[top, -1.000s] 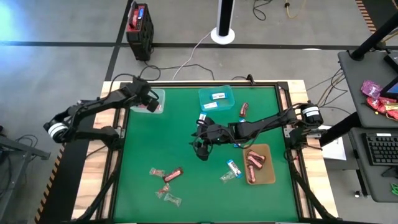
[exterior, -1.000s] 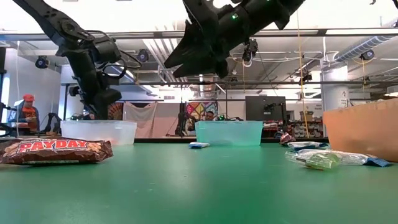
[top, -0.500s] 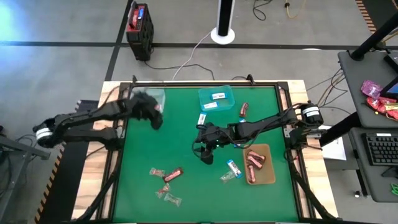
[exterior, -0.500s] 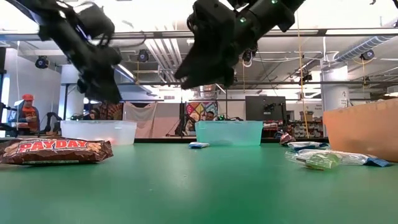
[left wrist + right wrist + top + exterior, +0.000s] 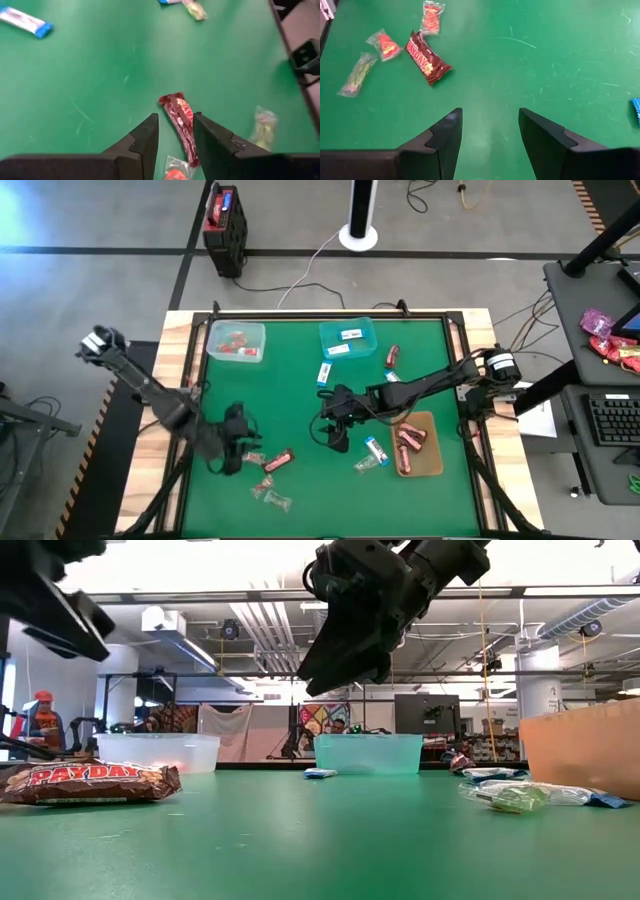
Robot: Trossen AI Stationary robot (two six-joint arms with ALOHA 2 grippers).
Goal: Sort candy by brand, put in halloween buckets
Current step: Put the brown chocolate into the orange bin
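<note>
My left gripper [image 5: 238, 442] [image 5: 175, 119] is open and empty, hovering over the near-left candy; a dark red-brown bar [image 5: 181, 120] [image 5: 279, 461] lies flat on the mat just beyond its fingertips, with a red twist [image 5: 172, 174] beside it. My right gripper [image 5: 336, 432] [image 5: 490, 114] is open and empty above the middle of the mat. The same bar [image 5: 425, 60] and three twists [image 5: 384, 44] show ahead of it. The mint container [image 5: 237, 340] holds red sweets, the teal one [image 5: 348, 337] white-and-blue packets, and the amber tray [image 5: 417, 443] bars.
A white-and-blue packet [image 5: 325, 372] lies near the teal container and another [image 5: 376, 449] by the tray, with a clear twist [image 5: 365, 465]. A bar [image 5: 393, 356] rests right of the teal container. Bare mat lies at near right. A person [image 5: 42, 725] stands in the room beyond.
My left gripper swung away from the mint container toward the table's near edge and now hangs over the candy at near left. My right gripper drifted a little toward the near edge. No candy moved.
</note>
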